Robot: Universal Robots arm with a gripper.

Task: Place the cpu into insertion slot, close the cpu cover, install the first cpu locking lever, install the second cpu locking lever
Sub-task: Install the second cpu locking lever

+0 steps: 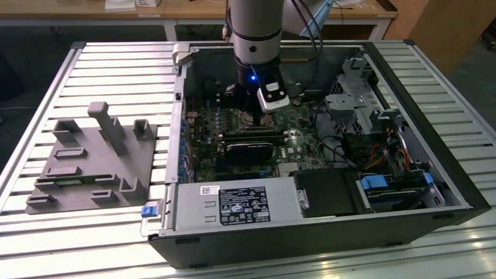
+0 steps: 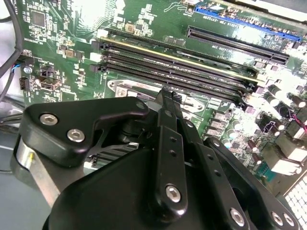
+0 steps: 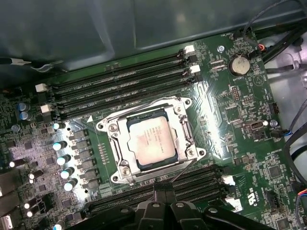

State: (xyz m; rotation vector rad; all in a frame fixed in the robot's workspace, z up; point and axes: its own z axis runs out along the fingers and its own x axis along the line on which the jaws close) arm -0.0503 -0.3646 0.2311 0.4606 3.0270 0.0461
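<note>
**Q:** Fingers [image 3: 165, 199] first — how are we finding them?

**A:** We are seeing them pressed together into one narrow black tip, pinching nothing. In the first wrist view the tip of the gripper [image 3: 165, 191] is hanging just beside the near edge of the insertion slot [image 3: 111, 128], over the dark memory slots [image 3: 201, 182] next to it. In the second wrist view the same fingers [image 2: 165, 103] are meeting in a closed point above the green motherboard [image 2: 144, 19].

**Q:** And where are we locating the cpu?

**A:** We are finding the cpu [image 3: 152, 143] lying flat inside the insertion slot, apart from the fingertips and not touched by them. In the exterior view the gripper [image 1: 259, 107] is hovering inside the open computer case [image 1: 457, 192], directly above the insertion slot [image 1: 256, 121].

**Q:** How is the chip looking?

**A:** We are noting a small square with a pale grey metallic face carrying faint print, seated squarely and level. A silvery metal frame is surrounding it on all sides. Whether a cover is lying over its edges, we cannot tell.

**Q:** What else are we registering?

**A:** We are observing a grey fixture block [image 1: 93, 163] resting on the slatted table [image 1: 116, 75], close beside the case.
</note>
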